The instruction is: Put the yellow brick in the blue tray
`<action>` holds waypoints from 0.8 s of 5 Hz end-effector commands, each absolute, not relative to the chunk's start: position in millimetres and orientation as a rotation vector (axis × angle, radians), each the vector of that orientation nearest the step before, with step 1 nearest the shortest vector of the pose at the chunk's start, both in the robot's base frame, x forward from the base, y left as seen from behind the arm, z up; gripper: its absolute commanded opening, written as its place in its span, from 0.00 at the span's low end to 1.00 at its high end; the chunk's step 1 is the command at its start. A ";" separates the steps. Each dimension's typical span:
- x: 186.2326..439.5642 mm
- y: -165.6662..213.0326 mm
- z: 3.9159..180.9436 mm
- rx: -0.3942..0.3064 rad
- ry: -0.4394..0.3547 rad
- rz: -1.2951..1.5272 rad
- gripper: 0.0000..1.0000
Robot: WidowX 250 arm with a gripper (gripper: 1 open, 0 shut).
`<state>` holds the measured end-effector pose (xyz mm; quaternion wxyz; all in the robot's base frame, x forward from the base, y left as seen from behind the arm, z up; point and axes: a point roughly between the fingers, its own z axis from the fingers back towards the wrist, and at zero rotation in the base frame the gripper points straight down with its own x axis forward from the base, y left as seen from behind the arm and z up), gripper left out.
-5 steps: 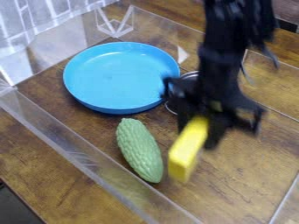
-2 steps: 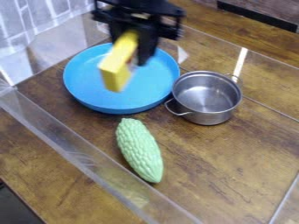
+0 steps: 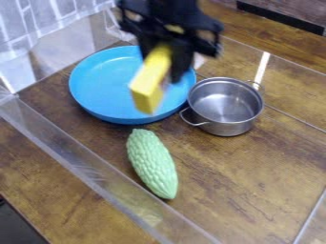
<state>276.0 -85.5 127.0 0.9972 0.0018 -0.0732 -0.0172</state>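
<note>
The yellow brick (image 3: 151,84) hangs tilted in the air, long side roughly upright, and in this view it lies over the right part of the blue tray (image 3: 95,86). My gripper (image 3: 167,50) points down from above and is shut on the brick's upper end. Motion blurs the dark fingers. The tray is a round, shallow, bright blue plate lying on the wooden table at the back left, with nothing resting in it.
A small steel pot (image 3: 227,103) stands just right of the tray, its near handle pointing to the front left. A bumpy green gourd (image 3: 152,162) lies in front of the tray. Clear plastic walls (image 3: 51,133) border the table at the front left.
The gripper carried the brick from low beside the gourd at the front right up and back over the tray. In the last half second it shifted a little to the right.
</note>
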 end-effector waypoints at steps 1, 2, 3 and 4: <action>275.0 -79.5 135.7 0.004 -0.184 -0.041 0.00; 277.5 -69.0 143.0 0.018 -0.188 -0.050 0.00; 280.6 -59.9 145.7 0.038 -0.183 -0.070 0.00; 282.5 -56.5 152.8 0.067 -0.182 -0.100 0.00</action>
